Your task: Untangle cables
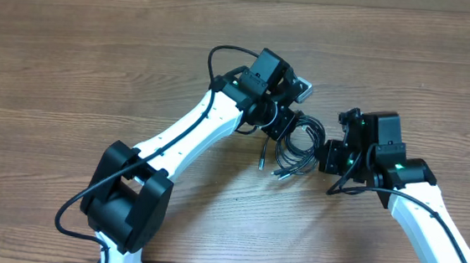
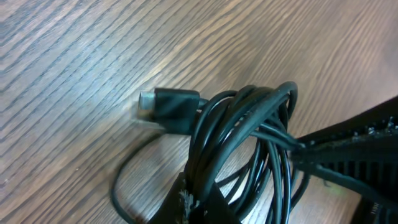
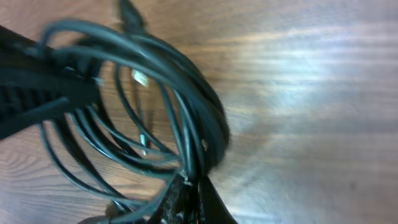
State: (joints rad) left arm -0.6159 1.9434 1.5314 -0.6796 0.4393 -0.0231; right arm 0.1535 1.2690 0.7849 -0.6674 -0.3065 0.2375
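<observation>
The cables hang as one tangled black coil above the wooden table between my two arms. Three metal-tipped plug ends trail out toward the front. My left gripper is shut on the coil's upper left side; in its wrist view several strands run into the closed fingertips, and a black plug hangs above the wood. My right gripper is shut on the coil's right side, its jaws pinched around a bunch of strands.
A small grey piece shows just behind the left wrist. The left arm's own thicker black wire arcs above its forearm. Bare wood surrounds the coil except where my grippers hold it.
</observation>
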